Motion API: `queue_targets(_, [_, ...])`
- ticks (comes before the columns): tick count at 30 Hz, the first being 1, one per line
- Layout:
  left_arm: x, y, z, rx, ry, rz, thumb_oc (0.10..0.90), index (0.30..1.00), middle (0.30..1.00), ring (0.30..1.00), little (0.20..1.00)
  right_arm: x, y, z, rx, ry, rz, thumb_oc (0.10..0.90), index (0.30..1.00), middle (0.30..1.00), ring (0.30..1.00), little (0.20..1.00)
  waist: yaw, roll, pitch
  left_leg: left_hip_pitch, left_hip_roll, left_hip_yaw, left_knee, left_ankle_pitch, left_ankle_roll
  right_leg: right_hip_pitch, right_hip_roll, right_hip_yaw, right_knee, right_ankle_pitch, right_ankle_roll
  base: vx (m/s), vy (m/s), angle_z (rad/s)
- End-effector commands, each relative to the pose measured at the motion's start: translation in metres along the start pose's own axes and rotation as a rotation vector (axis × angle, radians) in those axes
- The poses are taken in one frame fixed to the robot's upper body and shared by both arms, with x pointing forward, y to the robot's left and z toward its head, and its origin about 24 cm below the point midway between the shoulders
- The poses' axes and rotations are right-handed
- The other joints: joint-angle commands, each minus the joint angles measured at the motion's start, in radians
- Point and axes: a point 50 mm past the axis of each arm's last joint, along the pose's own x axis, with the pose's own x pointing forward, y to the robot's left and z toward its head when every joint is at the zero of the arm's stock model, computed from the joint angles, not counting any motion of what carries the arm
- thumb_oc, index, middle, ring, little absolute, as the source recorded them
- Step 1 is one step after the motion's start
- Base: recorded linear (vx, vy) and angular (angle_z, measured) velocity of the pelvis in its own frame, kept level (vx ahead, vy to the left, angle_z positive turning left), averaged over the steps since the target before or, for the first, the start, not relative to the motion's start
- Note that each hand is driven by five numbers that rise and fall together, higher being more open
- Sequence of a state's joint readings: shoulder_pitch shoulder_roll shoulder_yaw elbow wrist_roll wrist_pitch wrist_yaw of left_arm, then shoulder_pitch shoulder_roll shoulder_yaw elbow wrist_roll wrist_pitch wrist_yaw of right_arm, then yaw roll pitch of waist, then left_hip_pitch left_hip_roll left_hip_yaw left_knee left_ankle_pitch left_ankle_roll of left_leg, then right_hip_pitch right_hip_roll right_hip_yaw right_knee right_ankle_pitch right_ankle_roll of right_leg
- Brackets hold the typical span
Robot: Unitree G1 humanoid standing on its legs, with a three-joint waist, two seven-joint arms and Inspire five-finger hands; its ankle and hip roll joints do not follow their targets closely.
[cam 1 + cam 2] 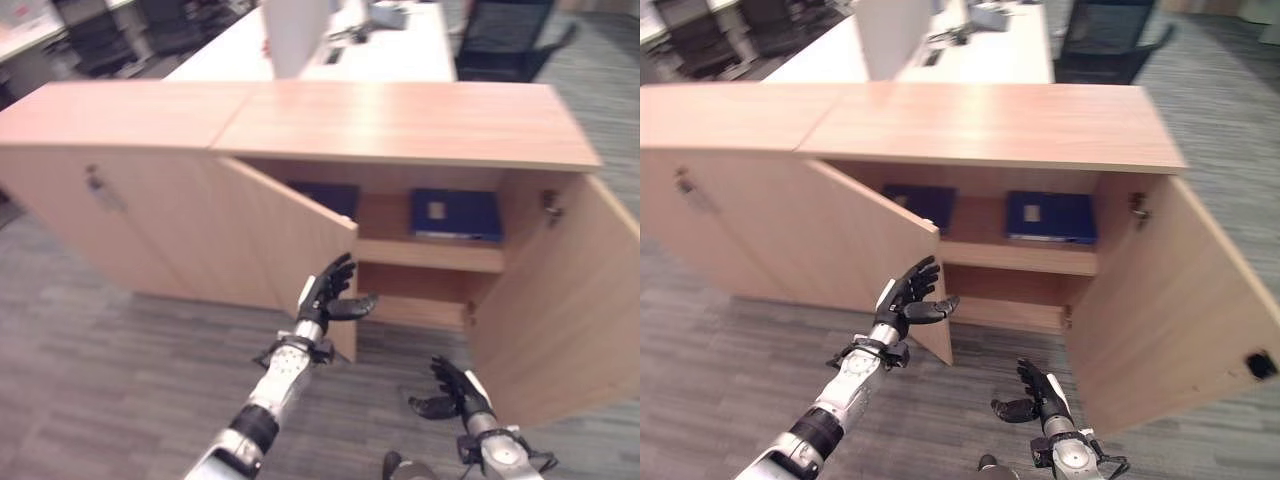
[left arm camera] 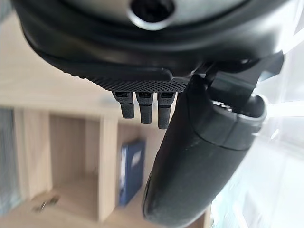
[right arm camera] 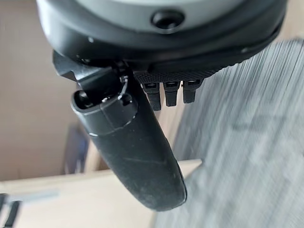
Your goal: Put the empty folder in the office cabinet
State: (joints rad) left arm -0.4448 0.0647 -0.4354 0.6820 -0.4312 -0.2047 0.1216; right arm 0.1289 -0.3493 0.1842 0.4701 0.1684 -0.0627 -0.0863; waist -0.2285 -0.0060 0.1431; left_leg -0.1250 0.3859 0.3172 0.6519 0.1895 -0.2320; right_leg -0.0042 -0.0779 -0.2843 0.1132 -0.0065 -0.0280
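At the left of the frame the low light-wood office cabinet ran closed across its left bay, its long flat top ending short of the right edge of the view. Moving right, the left door leaf stood swung outward toward the camera, and the left hand hovered at that leaf's free edge just below centre frame, fingers relaxed and spread with the thumb jutting rightward, holding nothing; whether it touched the edge could not be told. Behind the leaf, on the upper shelf, a dark blue folder lay partly hidden at the left of the opening, and a second dark blue folder with a pale label lay flat toward the right, its long axis running left to right along the shelf. The left wrist view showed one of them, the blue folder, inside the wooden compartment beyond the fingers. So the folders lay up and behind both hands, already inside the cabinet. At the lower right the right hand hung low over the grey carpet floor, fingers loosely open and empty, just beside the open right door. Judged from this, each hand was nearer its own door, and closing looked like what remained.
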Motion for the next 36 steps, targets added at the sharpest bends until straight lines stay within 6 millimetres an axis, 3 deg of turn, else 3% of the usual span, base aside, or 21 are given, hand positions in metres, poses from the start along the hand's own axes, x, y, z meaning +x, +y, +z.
queue_targets(1, [0.018,-0.018,0.065,-0.014,-0.258,-0.080,0.800,0.900,0.900,0.900,0.900,0.011,-0.012,0.048,0.022,-0.207,-0.036,0.800,0.900,0.900,0.900,0.900,0.032,-0.005,-0.012,0.145,-0.198,-0.114,-0.336,-0.179,0.109,0.050,-0.049,0.137,-0.092,-0.037,0.126,0.25,0.081,-1.93])
queue_targets(2, [0.018,-0.013,0.063,-0.008,-0.250,-0.061,0.800,0.900,0.900,0.900,0.900,0.011,-0.012,0.048,0.013,-0.206,-0.031,0.800,0.900,0.900,0.900,0.900,0.044,-0.003,-0.017,0.146,-0.231,-0.174,-0.412,-0.225,0.118,0.050,-0.046,0.176,-0.090,-0.043,0.137,0.39,0.096,-2.11])
queue_targets(3, [0.019,0.006,0.063,-0.005,-0.249,0.009,0.800,0.900,0.900,0.900,0.900,0.013,-0.011,0.049,-0.003,-0.208,-0.024,0.800,0.900,0.900,0.900,0.900,0.078,0.002,-0.016,0.124,-0.285,-0.308,-0.517,-0.226,0.115,0.065,-0.023,0.249,-0.094,-0.051,0.147,0.34,0.045,-1.63])
queue_targets(5, [0.021,0.034,0.070,-0.013,-0.256,0.104,0.800,0.900,0.900,0.900,0.900,0.015,-0.007,0.050,0.008,-0.206,-0.014,0.800,0.900,0.900,0.900,0.900,0.078,0.007,-0.023,0.118,-0.304,-0.349,-0.576,-0.211,0.111,0.065,0.002,0.314,-0.103,-0.047,0.156,0.27,0.044,-1.97])
queue_targets(6, [0.025,0.059,0.080,-0.016,-0.262,0.200,0.800,0.900,0.900,0.900,0.900,0.012,0.000,0.045,0.018,-0.191,0.024,0.800,0.900,0.900,0.900,0.900,0.053,0.020,-0.035,0.152,-0.302,-0.318,-0.608,-0.215,0.117,0.069,0.014,0.366,-0.114,-0.043,0.161,0.26,0.127,-2.11])
queue_targets(7, [0.025,0.073,0.084,-0.022,-0.265,0.254,0.800,0.900,0.900,0.900,0.900,0.011,0.001,0.045,0.020,-0.195,0.032,0.800,0.900,0.900,0.900,0.900,0.046,0.026,-0.038,0.173,-0.301,-0.292,-0.623,-0.216,0.119,0.068,0.017,0.389,-0.116,-0.040,0.162,0.33,0.194,-1.57])
queue_targets(8, [0.021,0.106,0.093,-0.037,-0.275,0.371,0.800,0.900,0.900,0.900,0.900,0.008,0.002,0.045,0.016,-0.206,0.048,0.800,0.900,0.900,0.900,0.900,0.032,0.033,-0.050,0.200,-0.301,-0.253,-0.641,-0.219,0.127,0.061,0.019,0.432,-0.116,-0.034,0.173,0.25,0.163,-1.22])
queue_targets(10, [0.011,0.140,0.107,0.000,-0.294,0.463,0.800,0.900,0.900,0.900,0.900,0.004,-0.001,0.044,0.009,-0.214,0.053,0.800,0.900,0.900,0.900,0.900,0.018,0.038,-0.059,0.224,-0.302,-0.210,-0.666,-0.216,0.134,0.053,0.019,0.463,-0.112,-0.027,0.186,0.21,0.149,-1.49])
queue_targets(12, [0.000,0.169,0.119,0.076,-0.295,0.529,0.800,0.900,0.900,0.900,0.900,0.000,-0.007,0.038,-0.002,-0.198,0.044,0.800,0.900,0.900,0.900,0.900,0.016,0.040,-0.065,0.251,-0.304,-0.164,-0.701,-0.214,0.145,0.046,0.020,0.495,-0.109,-0.022,0.198,0.16,0.157,-1.25])
queue_targets(13, [-0.014,0.197,0.129,0.142,-0.286,0.590,0.800,0.900,0.900,0.900,0.900,-0.004,-0.016,0.027,-0.004,-0.162,0.024,0.800,0.900,0.900,0.900,0.900,0.003,0.044,-0.069,0.269,-0.307,-0.132,-0.723,-0.213,0.153,0.036,0.018,0.509,-0.095,-0.018,0.211,0.15,0.187,-1.01])
queue_targets(15, [-0.037,0.234,0.146,0.298,-0.248,0.634,0.800,0.900,0.900,0.900,0.900,-0.010,-0.035,0.010,-0.024,-0.095,-0.020,0.800,0.900,0.900,0.900,0.900,-0.014,0.045,-0.079,0.288,-0.316,-0.091,-0.733,-0.228,0.164,0.016,0.011,0.523,-0.082,-0.011,0.235,0.12,0.225,-0.90])
queue_targets(16, [-0.041,0.239,0.150,0.321,-0.245,0.638,0.800,0.900,0.900,0.900,0.900,-0.013,-0.039,0.005,-0.034,-0.079,-0.029,0.800,0.900,0.900,0.900,0.900,-0.015,0.045,-0.080,0.291,-0.319,-0.087,-0.731,-0.231,0.165,0.014,0.008,0.521,-0.082,-0.009,0.239,0.05,0.168,-0.32])
queue_targets(22, [-0.055,0.249,0.150,0.406,-0.217,0.585,0.800,0.900,0.900,0.900,0.900,-0.017,-0.049,-0.007,-0.034,-0.031,-0.065,0.800,0.900,0.900,0.900,0.900,-0.002,0.040,-0.089,0.297,-0.332,-0.089,-0.734,-0.243,0.175,0.012,-0.013,0.504,-0.087,0.003,0.259,-0.01,0.078,-0.01])
queue_targets(28, [-0.054,0.237,0.140,0.487,-0.175,0.456,0.800,0.900,0.900,0.900,0.900,-0.015,-0.044,-0.012,-0.034,-0.013,-0.049,0.800,0.900,0.900,0.900,0.900,0.022,0.030,-0.096,0.285,-0.343,-0.123,-0.738,-0.246,0.182,0.013,-0.037,0.461,-0.093,0.010,0.271,-0.04,0.039,0.13])
queue_targets(33, [-0.051,0.202,0.106,0.425,-0.178,0.298,0.800,0.900,0.900,0.900,0.900,-0.007,-0.031,-0.009,-0.050,-0.003,-0.021,0.800,0.900,0.900,0.900,0.900,0.069,0.015,-0.081,0.269,-0.350,-0.141,-0.738,-0.246,0.192,0.006,-0.053,0.412,-0.094,0.025,0.274,-0.11,-0.011,0.23])
queue_targets(34, [-0.051,0.166,0.068,0.367,-0.111,0.110,0.800,0.900,0.900,0.900,0.900,-0.005,-0.026,-0.010,-0.057,0.008,-0.007,0.800,0.900,0.900,0.900,0.900,0.086,0.011,-0.067,0.259,-0.351,-0.144,-0.736,-0.243,0.198,-0.004,-0.053,0.385,-0.058,0.021,0.272,-0.09,-0.030,0.19])
queue_targets(35, [-0.051,0.166,0.067,0.366,-0.110,0.110,0.800,0.900,0.900,0.900,0.900,-0.005,-0.026,-0.010,-0.057,0.009,-0.007,0.800,0.900,0.900,0.900,0.900,0.085,0.011,-0.068,0.259,-0.351,-0.145,-0.736,-0.244,0.198,-0.005,-0.052,0.385,-0.057,0.019,0.272,-0.17,-0.034,0.14])
queue_targets(36, [-0.054,0.139,0.042,0.341,-0.043,-0.043,0.800,0.900,0.900,0.900,0.900,0.000,-0.023,-0.003,-0.071,-0.006,0.001,0.800,0.900,0.900,0.900,0.900,0.092,0.019,-0.047,0.252,-0.346,-0.142,-0.735,-0.240,0.202,-0.034,-0.050,0.354,-0.001,0.016,0.274,-0.09,-0.012,0.14])
